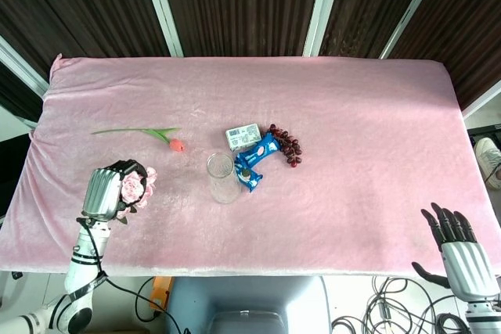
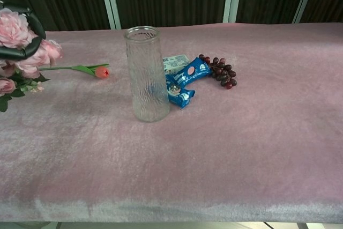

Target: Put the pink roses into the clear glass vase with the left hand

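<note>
- Left hand [image 1: 104,192] grips the pink roses [image 1: 134,186], held above the cloth, left of the vase [image 1: 222,178].
- Vase upright, nothing inside.
- Right hand [image 1: 455,246] off the table's [image 1: 368,131] near right corner, fingers spread, holding nothing.

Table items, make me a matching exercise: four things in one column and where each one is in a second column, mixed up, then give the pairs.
Things:
1. pink roses
2. glass vase
3. tulip
4. grapes

Places:
A. standing upright near the table's middle
B. lying flat, left of the vase
C. held in the left hand
D. beside the blue snack packets

Pairs: 1-C, 2-A, 3-B, 4-D
</note>
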`<state>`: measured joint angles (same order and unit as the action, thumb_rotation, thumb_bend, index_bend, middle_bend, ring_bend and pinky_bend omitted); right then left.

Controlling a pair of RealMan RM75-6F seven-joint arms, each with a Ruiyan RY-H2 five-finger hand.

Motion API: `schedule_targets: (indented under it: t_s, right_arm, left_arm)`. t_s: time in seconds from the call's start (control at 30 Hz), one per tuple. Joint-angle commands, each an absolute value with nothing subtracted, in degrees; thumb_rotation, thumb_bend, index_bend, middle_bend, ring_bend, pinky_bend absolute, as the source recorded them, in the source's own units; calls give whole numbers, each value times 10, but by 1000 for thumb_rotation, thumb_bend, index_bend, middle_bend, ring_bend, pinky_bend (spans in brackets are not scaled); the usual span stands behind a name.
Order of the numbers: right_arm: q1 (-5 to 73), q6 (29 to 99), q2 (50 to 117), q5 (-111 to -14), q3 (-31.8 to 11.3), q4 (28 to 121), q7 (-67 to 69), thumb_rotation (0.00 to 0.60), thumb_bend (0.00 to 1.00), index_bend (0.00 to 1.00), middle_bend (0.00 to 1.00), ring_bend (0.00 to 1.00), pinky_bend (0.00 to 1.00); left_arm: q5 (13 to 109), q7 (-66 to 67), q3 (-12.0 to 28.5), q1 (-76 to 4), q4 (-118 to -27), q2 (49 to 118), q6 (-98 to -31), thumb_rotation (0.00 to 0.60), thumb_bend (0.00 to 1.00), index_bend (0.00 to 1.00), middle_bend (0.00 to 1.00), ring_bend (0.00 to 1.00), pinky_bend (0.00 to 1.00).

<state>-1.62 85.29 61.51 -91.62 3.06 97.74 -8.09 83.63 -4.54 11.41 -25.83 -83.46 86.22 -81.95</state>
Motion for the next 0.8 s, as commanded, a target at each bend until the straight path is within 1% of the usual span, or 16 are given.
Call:
schedule_targets:
  t_s: [0.03, 0.1, 0.17, 0.27, 0.37, 0.53, 0.8]
  right_arm:
    - [-17, 855, 615, -922, 33, 977, -80, 600, 300, 0, 0, 0, 0]
    - [-18, 858, 614, -927, 35, 977, -78, 600, 300, 0, 0, 0, 0]
    - [-19, 861, 613, -931, 37, 977, -75, 600, 300, 0, 0, 0, 0]
    - [-21, 864, 610, -936, 39, 975, -69, 600, 300, 0, 0, 0, 0]
    - [-21, 864, 609, -938, 40, 975, -66, 600, 300, 0, 0, 0, 0]
    - [-20, 860, 607, -940, 42, 974, -61, 600, 300, 0, 0, 0, 0]
    - [-19, 859, 603, -948, 47, 972, -55, 600, 300, 0, 0, 0, 0]
  left_arm:
    - [799, -193, 160, -232, -1103, 716, -806, 600, 619, 729, 776, 626, 734]
    - [772, -234, 184, -230, -1175, 675, -793, 600, 629, 730, 781, 626, 734]
    - [747, -236, 212, -232, -1226, 650, -794, 600, 636, 736, 790, 626, 734]
    - [709, -203, 255, -245, -1277, 648, -818, 600, 647, 749, 815, 636, 733]
    - [654, -179, 296, -272, -1319, 659, -823, 600, 650, 754, 827, 643, 732]
    - [561, -123, 357, -336, -1333, 691, -831, 600, 651, 755, 828, 644, 732]
    - [436, -34, 440, -467, -1289, 792, -879, 600, 645, 758, 835, 644, 731]
